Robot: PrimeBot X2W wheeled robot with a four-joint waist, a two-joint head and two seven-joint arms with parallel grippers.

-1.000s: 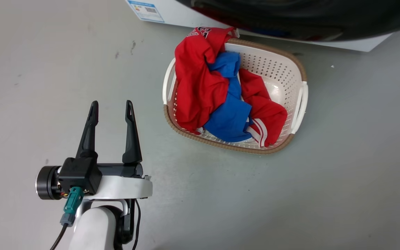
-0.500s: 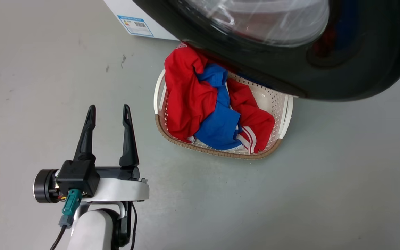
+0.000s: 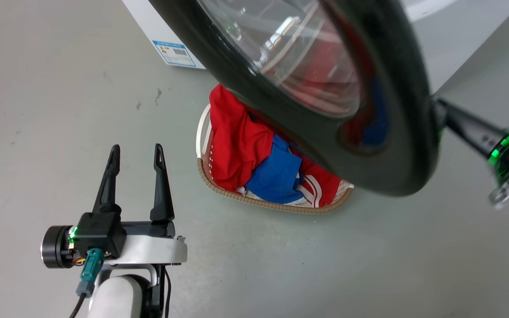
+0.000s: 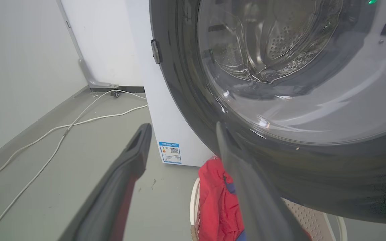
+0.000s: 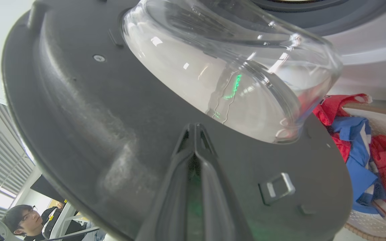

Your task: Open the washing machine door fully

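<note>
Left claw (image 3: 136, 148) at the lower left of the head view, fingers spread wide, nothing held, just grey floor (image 3: 281, 265) under it. Well apart from the other things there. Right claw (image 5: 195, 129) in the middle of the right wrist view, both fingers pressed together with no gap, nothing pinched, tips up against the dark inside face of the washing machine door (image 3: 396, 132). In the head view, poking in from the right edge and meeting the door's rim.

Door swung out from the white machine (image 3: 150, 22): a big black ring round a see-through glass bowl (image 3: 290, 53), spread over the top middle and right of the head view. Small metal catch (image 5: 276, 187) on its inside face.

Right under the door, a white basket (image 3: 272, 204) on the floor, stuffed with red clothes (image 3: 237, 145) and blue clothes (image 3: 276, 172). Far part of the basket hidden by the door's rim. Blue and white sticker (image 3: 176, 52) on the machine at the upper left. White cable (image 4: 66, 130) along the floor at the left of the left wrist view. A person (image 5: 22, 217) in the lower left corner of the right wrist view.

Half a second ago: door higher in the head view, more of the basket showing. Now lower, tilted more, right claw newly in at the right edge. One second ago, only a dark strip along the top. Head view itself moved a little too. Left claw open the same as before.
</note>
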